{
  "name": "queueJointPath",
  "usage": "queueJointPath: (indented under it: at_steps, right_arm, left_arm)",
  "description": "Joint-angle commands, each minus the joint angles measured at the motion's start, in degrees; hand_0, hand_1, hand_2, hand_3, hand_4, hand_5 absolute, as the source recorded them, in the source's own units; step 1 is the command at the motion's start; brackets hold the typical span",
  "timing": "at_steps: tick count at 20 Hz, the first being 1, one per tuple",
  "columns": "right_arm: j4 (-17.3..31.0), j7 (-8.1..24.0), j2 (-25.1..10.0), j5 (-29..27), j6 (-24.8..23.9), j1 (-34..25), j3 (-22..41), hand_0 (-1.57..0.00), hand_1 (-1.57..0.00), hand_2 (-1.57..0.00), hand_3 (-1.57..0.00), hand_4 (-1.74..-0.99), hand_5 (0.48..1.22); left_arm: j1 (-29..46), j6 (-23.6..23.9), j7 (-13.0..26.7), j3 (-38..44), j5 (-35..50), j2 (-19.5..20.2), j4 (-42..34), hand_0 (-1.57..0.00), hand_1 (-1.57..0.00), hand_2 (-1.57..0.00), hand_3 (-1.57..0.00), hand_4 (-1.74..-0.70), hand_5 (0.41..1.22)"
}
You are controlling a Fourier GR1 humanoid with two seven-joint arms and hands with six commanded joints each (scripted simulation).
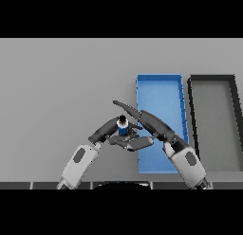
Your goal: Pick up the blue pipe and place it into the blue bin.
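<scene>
Blue pipe point(122, 128): a small blue piece with a dark top, a little below the middle of the frame, just left of the blue bin's left wall. It sits between the two hands, over the grey surface rather than inside the bin; whether it touches the counter cannot be told.

Blue bin point(159, 78): a long open blue box right of centre, running from above the middle of the frame down toward the lower edge. Its inside floor is the same blue.

Dark bin point(211, 78): a black-walled box with a grey floor, just beside the blue bin on the right side of the frame, of like shape and lying parallel to it.

Left hand point(124, 142): comes in from the lower left on a white and grey arm; its dark fingers lie under and around the lower part of the pipe, and it seems closed on it.

Right hand point(127, 107): comes in from the lower right, its forearm crossing over the blue bin's lower right part; the fingers are stretched out straight, pointing to the upper left, just above and beside the pipe's top.

Counter point(57, 87): plain grey, filling the frame's left half.
</scene>
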Motion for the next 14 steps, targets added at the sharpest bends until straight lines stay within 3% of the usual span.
queueJointPath:
  at_steps: [1, 5, 7, 10, 13, 14]
  right_arm:
    - [1.8, 0.8, 0.1, -0.2, 0.4, -1.7, -0.3, -0.02, -0.03, -0.08, 0.00, -1.196, 0.526]
    - [5.7, 1.0, 1.6, -0.2, 2.2, -5.2, 0.5, -0.07, -0.11, -0.17, -0.04, -1.204, 0.497]
    - [7.4, 0.8, 2.4, -0.2, 3.0, -6.7, 1.0, -0.32, -0.36, -0.38, -0.24, -1.278, 0.485]
    - [8.5, 0.0, 3.7, -0.4, 2.8, -8.3, 1.2, -0.88, -0.88, -0.91, -0.76, -1.467, 0.518]
    - [8.8, -0.1, 4.9, -1.5, 1.6, -7.5, 1.6, -1.22, -1.22, -1.23, -1.02, -1.581, 0.650]
    - [8.9, -1.0, 5.4, -2.1, 0.8, -7.3, 2.2, -1.29, -1.29, -1.30, -1.10, -1.606, 0.765]
  left_arm:
    - [0.2, 0.3, 0.2, 0.1, -0.5, -0.1, -0.5, -1.57, -1.57, -1.57, -1.57, -1.47, 1.221]
    - [0.0, 0.1, 0.9, 0.8, -2.7, -0.4, -0.5, -1.57, -1.57, -1.57, -1.57, -1.47, 1.221]
    - [0.8, -0.5, 0.7, 1.2, -2.6, -0.9, -0.5, -1.57, -1.57, -1.57, -1.57, -1.52, 1.221]
    - [0.6, -0.3, 3.7, 0.9, -2.5, -0.8, -1.6, -1.57, -1.57, -1.57, -1.57, -1.62, 1.221]
    - [0.6, -1.7, 1.9, 1.7, -0.7, -1.0, -0.7, -1.57, -1.57, -1.57, -1.52, -1.68, 1.221]
    - [1.1, -1.9, 0.8, 1.5, 0.0, -1.8, -0.6, -1.57, -1.57, -1.57, -1.53, -1.69, 1.221]
